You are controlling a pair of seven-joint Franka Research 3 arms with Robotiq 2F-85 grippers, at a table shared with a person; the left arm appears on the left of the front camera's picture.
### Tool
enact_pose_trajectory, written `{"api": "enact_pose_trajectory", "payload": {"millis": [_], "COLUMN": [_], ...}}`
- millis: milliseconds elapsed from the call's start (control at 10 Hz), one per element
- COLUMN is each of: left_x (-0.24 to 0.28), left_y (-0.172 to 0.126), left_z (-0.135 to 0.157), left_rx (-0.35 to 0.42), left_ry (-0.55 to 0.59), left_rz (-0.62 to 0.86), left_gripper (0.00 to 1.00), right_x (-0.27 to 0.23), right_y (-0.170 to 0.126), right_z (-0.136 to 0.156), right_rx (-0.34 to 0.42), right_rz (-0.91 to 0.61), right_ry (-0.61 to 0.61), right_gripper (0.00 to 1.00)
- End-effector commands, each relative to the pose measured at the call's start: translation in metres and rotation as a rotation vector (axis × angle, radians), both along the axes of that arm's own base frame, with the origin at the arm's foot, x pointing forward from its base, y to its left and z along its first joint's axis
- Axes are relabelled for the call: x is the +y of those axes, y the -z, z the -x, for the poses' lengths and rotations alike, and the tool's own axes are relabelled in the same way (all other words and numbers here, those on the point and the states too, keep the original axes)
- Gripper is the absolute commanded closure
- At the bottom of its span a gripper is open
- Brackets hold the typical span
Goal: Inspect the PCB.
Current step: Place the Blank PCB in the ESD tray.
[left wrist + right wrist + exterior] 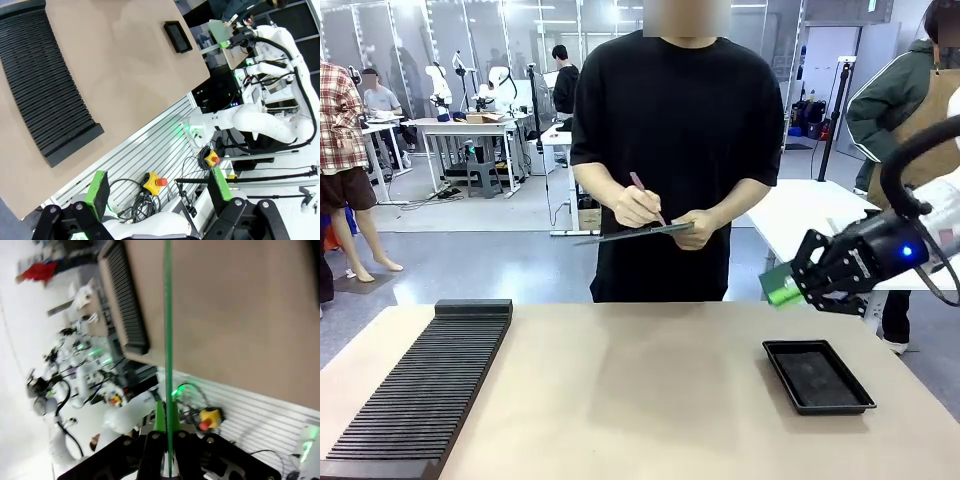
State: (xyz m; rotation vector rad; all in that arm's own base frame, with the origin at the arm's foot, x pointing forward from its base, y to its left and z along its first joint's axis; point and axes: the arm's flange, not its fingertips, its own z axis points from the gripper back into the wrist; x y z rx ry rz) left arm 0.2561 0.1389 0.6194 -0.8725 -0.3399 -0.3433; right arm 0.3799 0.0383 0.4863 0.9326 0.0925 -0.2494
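The right gripper (798,287) clamps the PCB (780,286) above the right-hand tray (818,375), edge-on in its wrist view (168,340), while the left gripper (159,192) gapes empty.

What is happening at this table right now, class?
The right arm's claw is shut on a thin, flat green circuit board, holding it in the air above the shallow black rectangular tray at the right side of the tan table. In the right wrist view the board appears edge-on between the green pads. Across the table a person writes with a pen on a dark clipboard. The left claw is open, off the table's edge. A long black ribbed rack lies at the left.
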Motion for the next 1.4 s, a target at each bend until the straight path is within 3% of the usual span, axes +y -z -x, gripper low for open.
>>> {"api": "enact_pose_trajectory", "payload": {"millis": [0,400,700,1000,1300], "left_x": [-0.001,-0.001,-0.001,-0.001,-0.001], "left_y": [-0.004,-0.004,-0.004,-0.004,-0.004], "left_z": [0.000,0.000,0.000,0.000,0.000], "left_rx": [0.009,0.009,0.009,0.009,0.009], "left_ry": [-0.011,-0.011,-0.011,-0.011,-0.011], "left_rz": [-0.018,-0.018,-0.018,-0.018,-0.018], "left_gripper": [0.00,0.00,0.00,0.00,0.00], "right_x": [-0.012,-0.034,-0.033,-0.035,-0.034], "right_y": [0.023,0.073,0.104,0.132,0.141], "right_z": [-0.022,-0.056,-0.081,-0.093,-0.094], "right_rx": [-0.032,-0.068,-0.040,-0.003,0.013], "right_rz": [0.093,0.309,0.404,0.472,0.504], "right_ry": [0.004,0.022,0.010,0.014,0.014], "right_gripper": [0.97,0.97,0.97,0.97,0.97]}}
